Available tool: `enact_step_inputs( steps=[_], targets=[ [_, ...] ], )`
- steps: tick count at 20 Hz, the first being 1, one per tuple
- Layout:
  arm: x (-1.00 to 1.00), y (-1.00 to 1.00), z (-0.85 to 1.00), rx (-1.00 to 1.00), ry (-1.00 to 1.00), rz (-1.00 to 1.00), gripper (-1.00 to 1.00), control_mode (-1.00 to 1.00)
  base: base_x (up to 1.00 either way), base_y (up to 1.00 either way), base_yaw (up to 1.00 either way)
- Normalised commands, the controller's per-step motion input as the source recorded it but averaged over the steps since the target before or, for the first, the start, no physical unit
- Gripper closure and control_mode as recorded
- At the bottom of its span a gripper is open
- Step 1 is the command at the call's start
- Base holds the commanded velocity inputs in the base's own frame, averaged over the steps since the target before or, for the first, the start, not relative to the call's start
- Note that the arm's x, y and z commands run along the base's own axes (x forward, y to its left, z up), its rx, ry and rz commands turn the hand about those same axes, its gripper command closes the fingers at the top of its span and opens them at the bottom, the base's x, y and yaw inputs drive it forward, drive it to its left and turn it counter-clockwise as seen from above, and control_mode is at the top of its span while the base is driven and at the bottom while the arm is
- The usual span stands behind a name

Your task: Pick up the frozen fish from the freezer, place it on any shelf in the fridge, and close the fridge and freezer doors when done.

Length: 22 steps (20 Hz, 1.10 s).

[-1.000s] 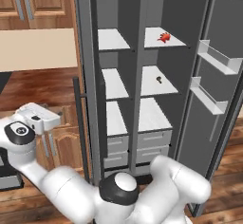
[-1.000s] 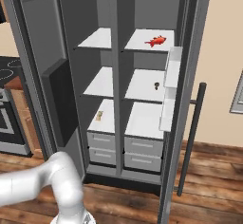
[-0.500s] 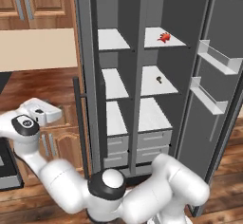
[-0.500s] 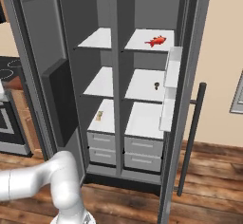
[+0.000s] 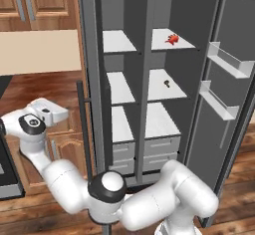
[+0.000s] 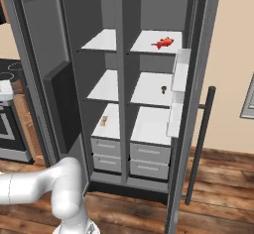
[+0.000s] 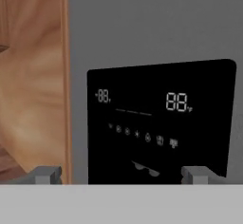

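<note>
Red-orange frozen fish point(image 5: 172, 39) on white shelf point(image 5: 172, 42); grey fridge and freezer doors point(image 5: 219, 104); black dispenser panel point(image 7: 159, 123); wood-brown cabinets point(image 5: 37, 0).

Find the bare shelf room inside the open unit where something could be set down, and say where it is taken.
Free: both narrow white shelves left of the divider, up top and in the middle. The wide lower shelf above the drawers is bare too. Taken: the top wide shelf holds the red fish, the middle one a small dark item.
</note>
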Motion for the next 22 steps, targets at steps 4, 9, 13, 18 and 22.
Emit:
enact_step_inputs(
  steps=[4,9,13,18,22],
  targets=[
    [0.34,-0.34,0.0,0.0,0.0,0.0,-1.0,-1.0,0.0,0.0,0.0],
    [0.32,-0.38,0.0,0.0,0.0,0.0,-1.0,-1.0,0.0,0.0,0.0],
    [0.32,-0.5,0.0,0.0,0.0,0.0,-1.0,-1.0,0.0,0.0,0.0],
    [0.17,-0.66,0.0,0.02,0.0,0.01,-1.0,-1.0,0.0,0.0,0.0],
    [0.01,-0.82,0.0,0.06,-0.01,0.0,-1.0,-1.0,0.0,0.0,0.0]
  ],
)
